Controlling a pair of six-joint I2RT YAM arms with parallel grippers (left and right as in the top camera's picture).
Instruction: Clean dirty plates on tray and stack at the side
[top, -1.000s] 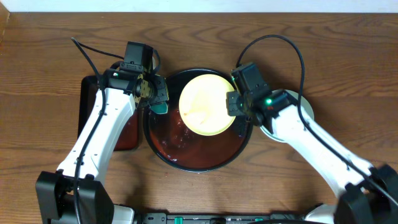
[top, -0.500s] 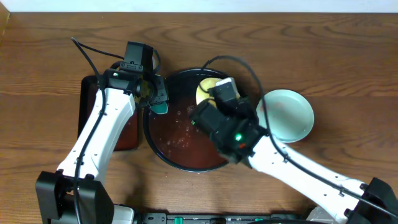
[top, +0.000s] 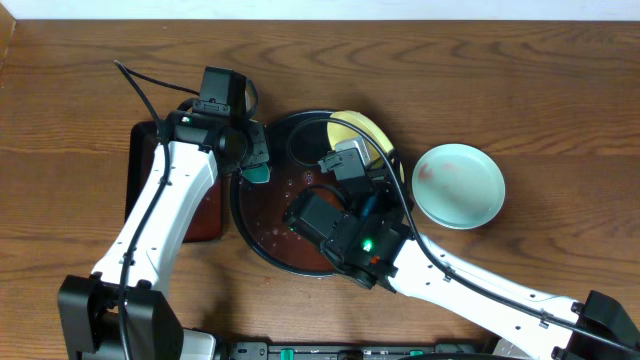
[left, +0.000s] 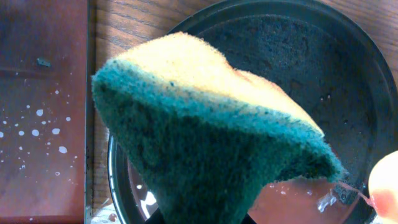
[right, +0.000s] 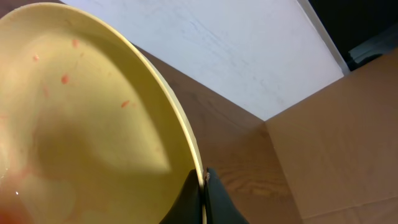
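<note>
My right gripper (right: 204, 186) is shut on the rim of the pale yellow plate (right: 81, 118), which is tipped on edge over the round black tray (top: 262, 240); overhead, only a yellow sliver of the plate (top: 362, 130) shows behind the right arm. Pink sauce specks dot the plate. My left gripper (top: 252, 160) is shut on a green and yellow sponge (left: 205, 137) held over the tray's left rim (left: 115, 180). A mint-blue plate (top: 459, 186) with a faint red smear lies on the wood tabletop (top: 560, 120) right of the tray. Reddish water pools in the tray.
A rectangular black tray (top: 145, 170) with reddish liquid lies left of the round tray, under my left arm. My right arm (top: 350, 225) spans the round tray. A cardboard box (right: 336, 137) and white wall show in the right wrist view.
My right arm has swung over the tray and tipped the yellow plate from flat to on edge. The mint-blue plate became uncovered. My left arm has stayed still.
</note>
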